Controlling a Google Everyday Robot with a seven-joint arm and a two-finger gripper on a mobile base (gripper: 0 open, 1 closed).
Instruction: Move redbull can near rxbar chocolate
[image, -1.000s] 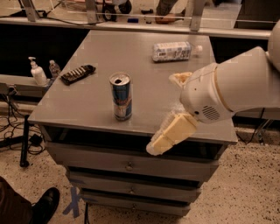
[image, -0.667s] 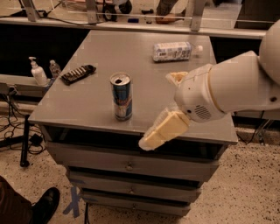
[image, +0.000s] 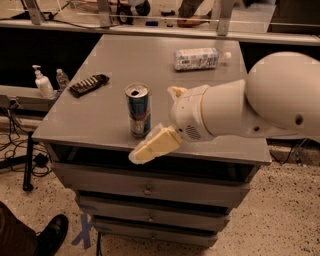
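Observation:
The redbull can (image: 137, 110) stands upright near the front edge of the grey table (image: 125, 55), blue and silver with an open silver top. The rxbar chocolate (image: 89, 84) lies flat near the table's left edge, a black bar with pale marks, well apart from the can. My gripper (image: 154, 124) is just right of the can at the table's front. It is open and empty; one cream finger (image: 150, 146) reaches below and in front of the can, the other finger (image: 176, 92) shows behind it to the right. The fingers do not touch the can.
A clear plastic bottle with a white label (image: 197, 58) lies on its side at the back right of the table. Drawers (image: 145, 187) are below the tabletop. Two small bottles (image: 44, 84) stand on a shelf to the left. A shoe (image: 50, 235) is on the floor at lower left.
My arm and gripper have moved left toward the can, the lower finger now reaching in front of it. The can, bar and bottle have not moved.

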